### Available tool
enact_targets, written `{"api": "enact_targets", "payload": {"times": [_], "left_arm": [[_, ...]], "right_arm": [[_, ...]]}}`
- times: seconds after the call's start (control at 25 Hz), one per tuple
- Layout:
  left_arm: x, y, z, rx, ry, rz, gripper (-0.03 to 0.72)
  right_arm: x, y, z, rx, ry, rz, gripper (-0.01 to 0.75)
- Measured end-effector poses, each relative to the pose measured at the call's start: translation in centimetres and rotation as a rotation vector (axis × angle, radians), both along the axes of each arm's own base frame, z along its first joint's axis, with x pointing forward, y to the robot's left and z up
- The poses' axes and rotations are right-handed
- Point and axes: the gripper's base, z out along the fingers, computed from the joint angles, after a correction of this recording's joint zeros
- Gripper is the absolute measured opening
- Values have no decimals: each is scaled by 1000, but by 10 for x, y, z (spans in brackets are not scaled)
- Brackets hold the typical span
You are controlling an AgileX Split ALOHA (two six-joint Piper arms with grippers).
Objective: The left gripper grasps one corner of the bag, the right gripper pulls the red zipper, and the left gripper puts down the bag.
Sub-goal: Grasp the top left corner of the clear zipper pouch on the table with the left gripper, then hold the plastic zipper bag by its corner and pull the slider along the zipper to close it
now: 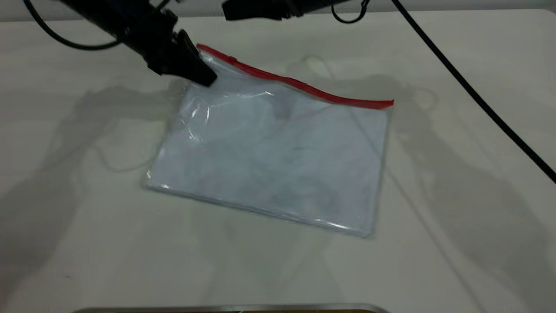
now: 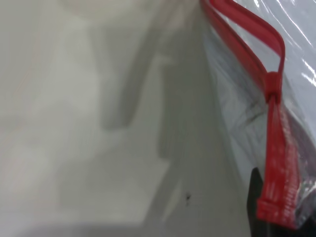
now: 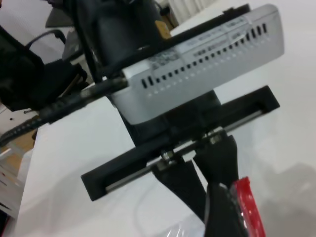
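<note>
**A:** Mid-counter (image 1: 434,269), where's the bag sitting?

**B:** bag (image 1: 278,161) lies mostly flat, skewed, pale sheet showing through. Far-left corner is lifted off the surface. Red zipper (image 1: 304,87) runs along the far long edge, a bit wavy. Slider tab (image 2: 272,85) sits close to the held corner; the two red tracks are parted on one side of it and joined on the other.

**A:** Left claw?

**B:** left claw (image 1: 204,76) is clamped on that far-left corner, right at the zipper end. Right wrist view shows its two black fingers (image 3: 222,197) pinched together on the red strip and plastic.

**A:** Right claw?

**B:** right claw (image 1: 230,11) is up at the far edge of the exterior view, above and behind the bag, not touching it. Cable (image 1: 478,100) trails off across the counter's right side. Can't tell its grip state; only a blunt black end shows.
</note>
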Motion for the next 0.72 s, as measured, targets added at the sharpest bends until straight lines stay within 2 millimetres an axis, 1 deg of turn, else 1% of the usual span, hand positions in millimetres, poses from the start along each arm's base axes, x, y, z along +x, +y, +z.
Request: {"api": "enact_targets", "payload": {"times": [0.16,0.28,0.44,0.72], "left_arm": [[5,2,21,30,-96,-32,53],[6,2,31,35,-128,-38,53],[7,2,33,37,-135,-42,53],[6,2,33,39,-134,-44,53]], "right_arm": [[-1,6,4,8,0,6,497],[-3,14,4,1,-4,5,497],[-4,17,0,0,4,-9,497],[-5,16,-18,-14,34,-19,497]]}}
